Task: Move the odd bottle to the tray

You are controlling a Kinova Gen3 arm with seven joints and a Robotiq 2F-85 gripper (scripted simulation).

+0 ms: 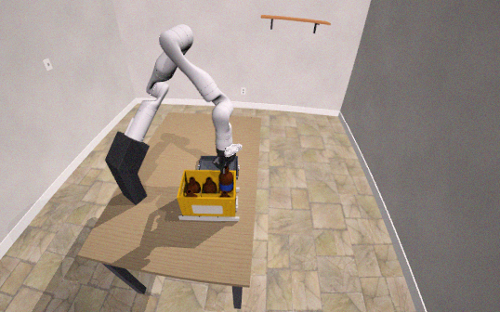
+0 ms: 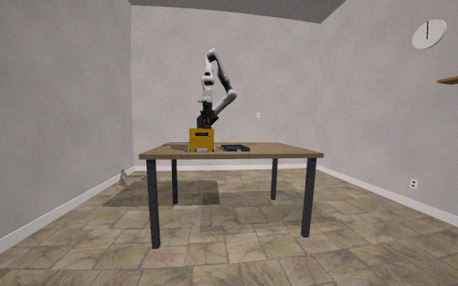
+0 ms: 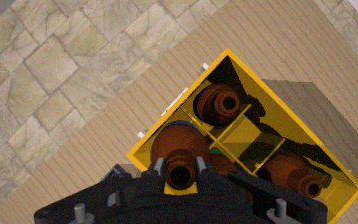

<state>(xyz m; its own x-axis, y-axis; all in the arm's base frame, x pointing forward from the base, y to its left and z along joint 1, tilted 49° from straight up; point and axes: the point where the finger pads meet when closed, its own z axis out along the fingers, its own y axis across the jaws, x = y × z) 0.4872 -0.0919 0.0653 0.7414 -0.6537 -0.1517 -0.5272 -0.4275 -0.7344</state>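
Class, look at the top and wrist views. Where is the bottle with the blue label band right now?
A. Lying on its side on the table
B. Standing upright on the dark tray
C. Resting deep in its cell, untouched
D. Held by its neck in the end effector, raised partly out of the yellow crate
D. The end effector is shut on the bottle at its neck, and its blue band shows above the rim of the crate.

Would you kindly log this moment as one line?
gripper: shut on bottle neck | bottle: partly raised out of crate | tray: no bottle on it
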